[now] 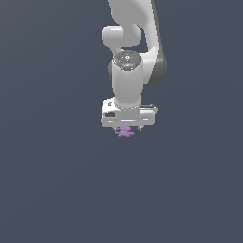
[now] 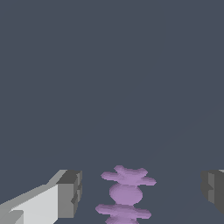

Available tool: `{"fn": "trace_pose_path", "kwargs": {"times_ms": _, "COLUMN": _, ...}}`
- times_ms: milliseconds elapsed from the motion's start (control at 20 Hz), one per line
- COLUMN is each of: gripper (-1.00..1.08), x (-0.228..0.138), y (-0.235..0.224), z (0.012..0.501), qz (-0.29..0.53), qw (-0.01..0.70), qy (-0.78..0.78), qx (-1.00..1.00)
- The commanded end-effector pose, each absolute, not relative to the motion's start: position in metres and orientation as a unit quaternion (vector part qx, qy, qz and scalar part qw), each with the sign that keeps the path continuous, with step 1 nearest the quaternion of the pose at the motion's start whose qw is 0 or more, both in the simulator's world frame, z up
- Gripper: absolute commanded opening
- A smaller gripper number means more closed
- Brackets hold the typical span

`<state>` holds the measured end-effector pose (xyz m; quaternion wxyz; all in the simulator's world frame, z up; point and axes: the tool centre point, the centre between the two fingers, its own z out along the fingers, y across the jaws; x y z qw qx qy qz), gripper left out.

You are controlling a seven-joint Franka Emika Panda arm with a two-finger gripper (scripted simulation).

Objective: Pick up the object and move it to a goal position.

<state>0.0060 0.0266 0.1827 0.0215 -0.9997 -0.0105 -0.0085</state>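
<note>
Containers we see none of, only a plain dark surface (image 1: 57, 190). Our gripper (image 2: 140, 192) stands spread wide, its fingers (image 2: 70, 192) apart from the object (image 2: 126, 194) on either side, touching nothing. The light-purple lobed object sits between the jaws; in the exterior view it shows just under the white hand (image 1: 127, 116). We see bare surface around it on all sides.
</note>
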Motion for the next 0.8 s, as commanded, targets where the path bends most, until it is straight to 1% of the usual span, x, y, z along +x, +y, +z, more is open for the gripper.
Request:
{"fn": "trace_pose_path", "kwargs": {"times_ms": 0, "gripper": 1.0, "x": 0.006, "y": 0.027, "z": 0.182, "qz": -0.008, "qw": 0.021, "qy": -0.011, "qx": -1.0}}
{"fn": "trace_pose_path", "kwargs": {"times_ms": 400, "gripper": 1.0, "x": -0.008, "y": 0.027, "z": 0.164, "qz": -0.007, "qw": 0.018, "qy": 0.0, "qx": -1.0}}
{"fn": "trace_pose_path", "kwargs": {"times_ms": 750, "gripper": 1.0, "x": -0.038, "y": 0.025, "z": 0.129, "qz": -0.005, "qw": 0.012, "qy": 0.022, "qx": -1.0}}
